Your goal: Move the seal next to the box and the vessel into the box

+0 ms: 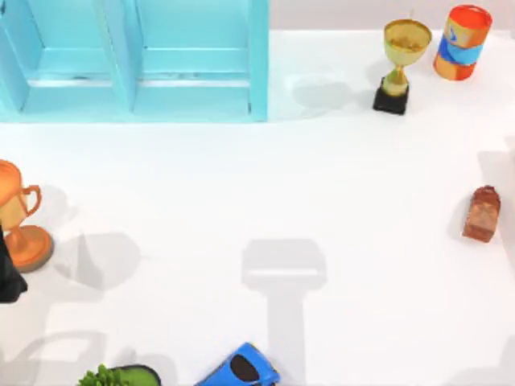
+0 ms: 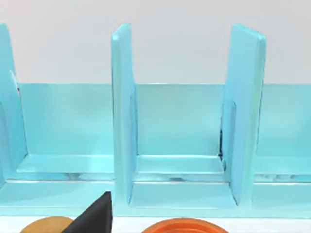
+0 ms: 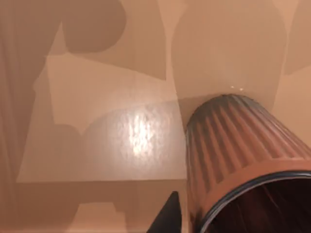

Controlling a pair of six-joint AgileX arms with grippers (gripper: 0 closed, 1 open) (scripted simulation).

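— Seal (image 1: 482,214)?
— Stood near the right edge of the table (image 1: 322,177), well apart from the blue box (image 1: 137,60) at the back left.
— And the vessel (image 3: 243,160)?
— Seen close up from the right wrist, tilted, ribbed side and dark inside showing, just beside a dark tip of the right gripper (image 3: 167,218). Gripped or not: could not tell.
— Left gripper (image 1: 8,277)?
— Parked at the left edge by the orange trophy (image 1: 20,217), facing the box's compartments. Open or closed: could not tell either.
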